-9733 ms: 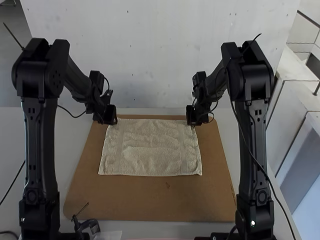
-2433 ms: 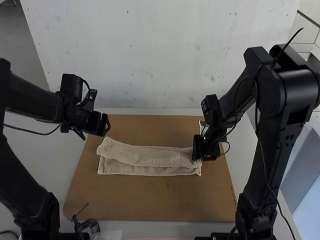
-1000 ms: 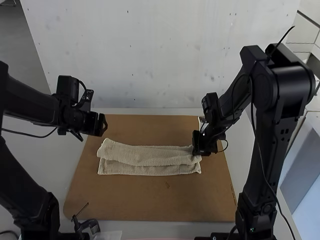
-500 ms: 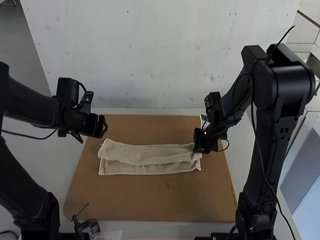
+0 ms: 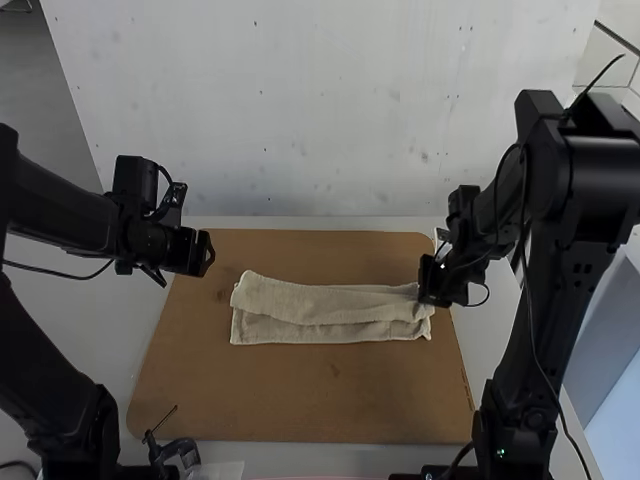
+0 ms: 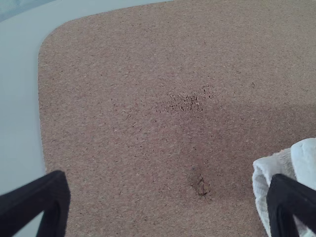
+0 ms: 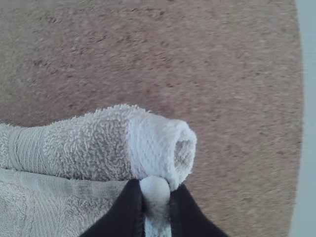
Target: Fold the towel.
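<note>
Towel (image 5: 320,303) lies on the brown board (image 5: 300,400), a little right of the middle, its right end near the board's right edge. I read one lengthwise fold: a long, low strip, rounded along the far side. The upper layer stops short of the lower one, so a band of under-layer shows along the near side. Left end slightly skewed, top layer poking past the bottom. Pale, nubby terry, with a smoother woven band across it near the right end; that end curls into an open loop. My right gripper (image 5: 428,288) has a small tuft of the right end pinched, cloth bulging between the fingertips. My left gripper (image 5: 207,253), fingers spread and empty, hangs beyond the towel's left end.
</note>
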